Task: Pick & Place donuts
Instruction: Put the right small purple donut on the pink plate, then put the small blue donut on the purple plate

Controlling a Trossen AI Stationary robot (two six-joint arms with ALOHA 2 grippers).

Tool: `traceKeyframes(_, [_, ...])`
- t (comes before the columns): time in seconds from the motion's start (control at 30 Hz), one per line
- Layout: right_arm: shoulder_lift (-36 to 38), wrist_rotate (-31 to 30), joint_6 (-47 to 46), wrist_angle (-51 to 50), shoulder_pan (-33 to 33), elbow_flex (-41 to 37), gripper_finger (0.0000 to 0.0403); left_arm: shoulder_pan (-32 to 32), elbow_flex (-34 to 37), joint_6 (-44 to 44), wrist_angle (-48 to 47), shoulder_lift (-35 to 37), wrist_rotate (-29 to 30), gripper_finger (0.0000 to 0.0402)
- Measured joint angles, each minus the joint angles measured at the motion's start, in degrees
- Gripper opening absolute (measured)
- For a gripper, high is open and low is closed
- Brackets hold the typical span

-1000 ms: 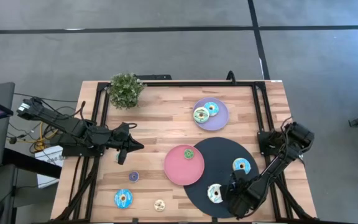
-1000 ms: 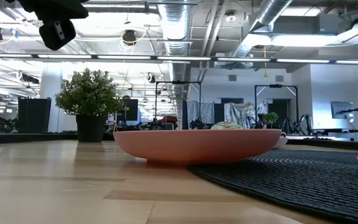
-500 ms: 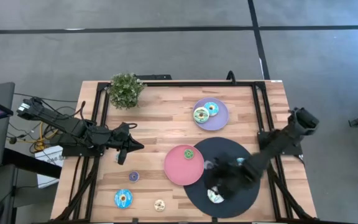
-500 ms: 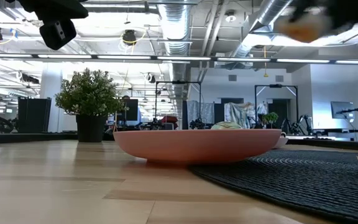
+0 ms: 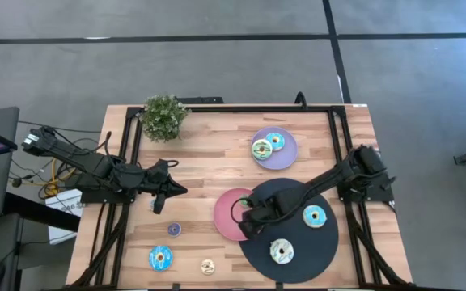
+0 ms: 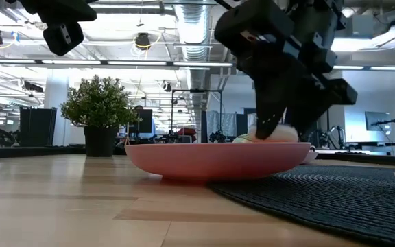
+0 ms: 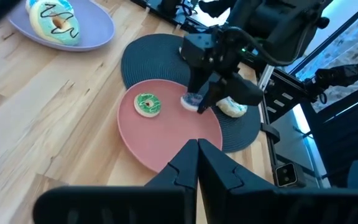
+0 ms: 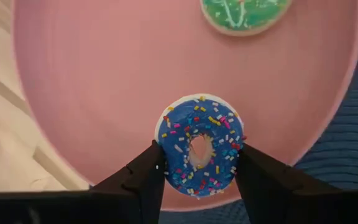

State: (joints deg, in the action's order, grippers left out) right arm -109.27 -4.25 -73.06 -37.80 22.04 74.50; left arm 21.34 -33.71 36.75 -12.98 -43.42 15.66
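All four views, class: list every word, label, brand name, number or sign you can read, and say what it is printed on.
None can be read in any view.
The donut held in the right hand carries only sprinkles, and the pink plate is plain.
Screens in the room behind the table are too small to read.
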Motion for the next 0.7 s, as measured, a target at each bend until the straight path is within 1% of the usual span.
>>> traceKeyframes(0.1, [0.1, -0.6, -0.4, -0.3, 0.0, 0.0, 0.0186, 0.0, 0.0, 0.0, -0.1, -0.2, 0.1, 0.0])
traceKeyframes(0.23, [1.0, -3.6, -0.4, -1.0, -0.4, 0.1, 0.0216, 0.0, 0.0, 0.0, -0.1, -0.5, 1.4, 0.0])
traceKeyframes(0.37, [1.3, -2.0, 0.0, -2.3, -1.2, 0.0, 0.0242, 0.0, 0.0, -0.6, 0.1, -0.9, 2.2, 0.0])
traceKeyframes(0.47, [1.9, -1.5, 0.4, -2.9, -1.2, 0.0, 0.0251, 0.0, 0.0, -0.7, -0.1, -1.5, 2.8, 0.0005])
traceKeyframes(0.57, [3.6, -1.6, 1.5, -2.9, -1.2, 0.1, 0.0255, 0.0, 0.0, -0.7, -0.2, -2.3, 3.2, 0.0028])
traceKeyframes(0.7, [6.8, -2.2, 2.6, -4.2, -1.2, 0.0, 0.0256, 0.0, 0.0, -0.7, -0.1, -3.6, 3.0, 0.0081])
